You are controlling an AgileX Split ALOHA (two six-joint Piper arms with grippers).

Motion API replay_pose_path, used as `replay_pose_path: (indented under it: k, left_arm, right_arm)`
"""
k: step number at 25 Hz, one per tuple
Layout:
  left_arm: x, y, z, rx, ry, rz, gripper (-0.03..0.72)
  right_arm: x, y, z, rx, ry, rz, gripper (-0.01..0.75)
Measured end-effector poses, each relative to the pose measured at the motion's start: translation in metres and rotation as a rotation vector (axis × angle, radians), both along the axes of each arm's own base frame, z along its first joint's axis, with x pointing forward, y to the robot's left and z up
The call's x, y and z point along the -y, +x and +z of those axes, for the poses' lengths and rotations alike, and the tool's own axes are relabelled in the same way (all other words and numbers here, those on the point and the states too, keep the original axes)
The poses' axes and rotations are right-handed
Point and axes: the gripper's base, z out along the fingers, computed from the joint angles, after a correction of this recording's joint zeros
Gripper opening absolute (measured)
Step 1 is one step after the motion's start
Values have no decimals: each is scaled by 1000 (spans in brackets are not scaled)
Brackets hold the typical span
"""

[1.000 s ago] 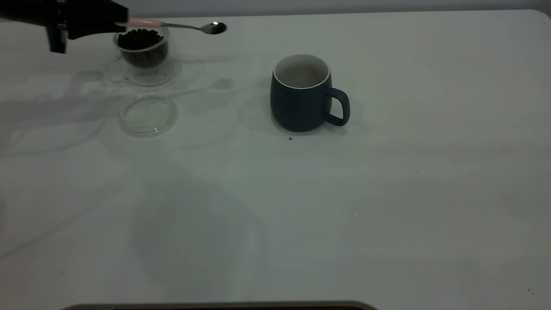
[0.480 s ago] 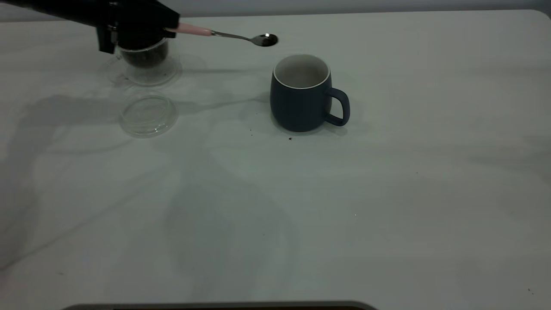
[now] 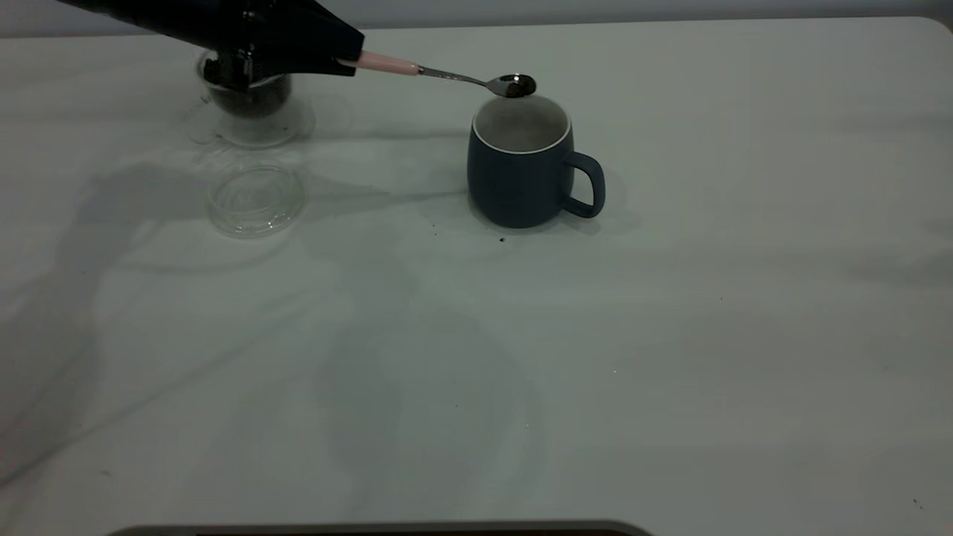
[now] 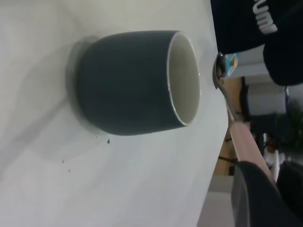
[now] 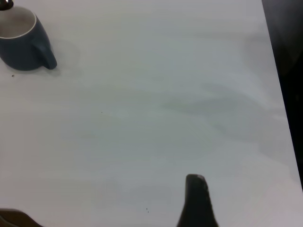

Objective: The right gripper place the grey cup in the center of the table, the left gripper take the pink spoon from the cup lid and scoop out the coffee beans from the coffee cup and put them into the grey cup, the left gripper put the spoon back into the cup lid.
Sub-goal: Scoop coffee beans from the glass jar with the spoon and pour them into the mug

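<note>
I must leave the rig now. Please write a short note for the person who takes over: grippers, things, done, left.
Left gripper: shut on the pink-handled metal spoon, its bowl with dark coffee beans over the far rim of the blue-grey mug.
Right gripper: away from the work, fingers unclear.
Clear glass cup of beans sits under the left arm; clear glass lid lies empty before it.
Done: mug placed mid-table, beans scooped.
Left: tip beans in, return spoon to lid.

The outside camera is looking down across the whole desk [image 3: 670, 335], the left wrist camera is sitting close beside the mug [image 4: 128, 82], and the right wrist camera is viewing that same mug [image 5: 21, 40] from far off.
</note>
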Motion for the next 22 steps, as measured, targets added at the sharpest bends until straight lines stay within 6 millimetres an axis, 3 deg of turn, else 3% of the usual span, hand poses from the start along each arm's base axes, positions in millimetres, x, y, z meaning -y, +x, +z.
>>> replay_pose_path:
  k: [11, 22]
  left_arm:
    - [4, 3, -3, 187, 45, -45, 127]
    - [3, 6, -5, 526, 82, -176, 127]
  right_arm:
    - [0, 0, 0, 0, 0, 0, 590]
    - [0, 0, 0, 0, 0, 0, 590]
